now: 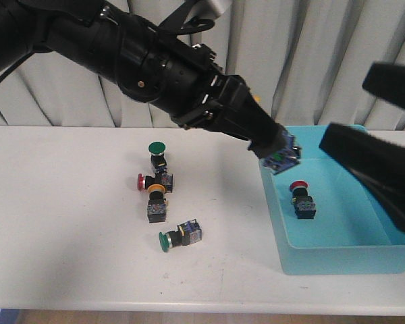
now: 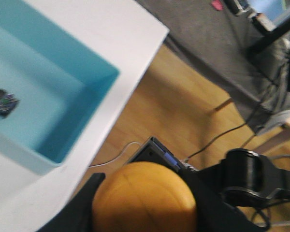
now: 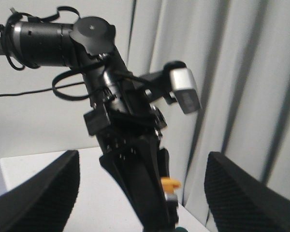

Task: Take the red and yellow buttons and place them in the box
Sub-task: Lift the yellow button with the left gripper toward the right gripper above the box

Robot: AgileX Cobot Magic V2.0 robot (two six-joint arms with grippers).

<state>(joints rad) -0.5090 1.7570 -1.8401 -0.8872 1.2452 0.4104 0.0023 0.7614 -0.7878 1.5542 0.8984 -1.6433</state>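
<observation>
My left gripper (image 1: pixel 278 150) is shut on a yellow button (image 2: pixel 144 198) and holds it over the far left corner of the turquoise box (image 1: pixel 337 260). In the front view the held button's blue body shows. One red button (image 1: pixel 300 196) lies inside the box. On the table, a red button (image 1: pixel 143 181) and a yellow button (image 1: pixel 156 194) lie together. My right gripper (image 1: pixel 347 111) is open and empty, raised above the box's right side. The right wrist view shows the held button's yellow cap (image 3: pixel 170 183) beside the left arm.
Two green-capped buttons are on the table, one upright (image 1: pixel 156 152) behind the red one and one on its side (image 1: pixel 177 236) nearer the front. The box stands at the table's right end, with wooden floor (image 2: pixel 183 106) beyond the edge. Curtains hang behind.
</observation>
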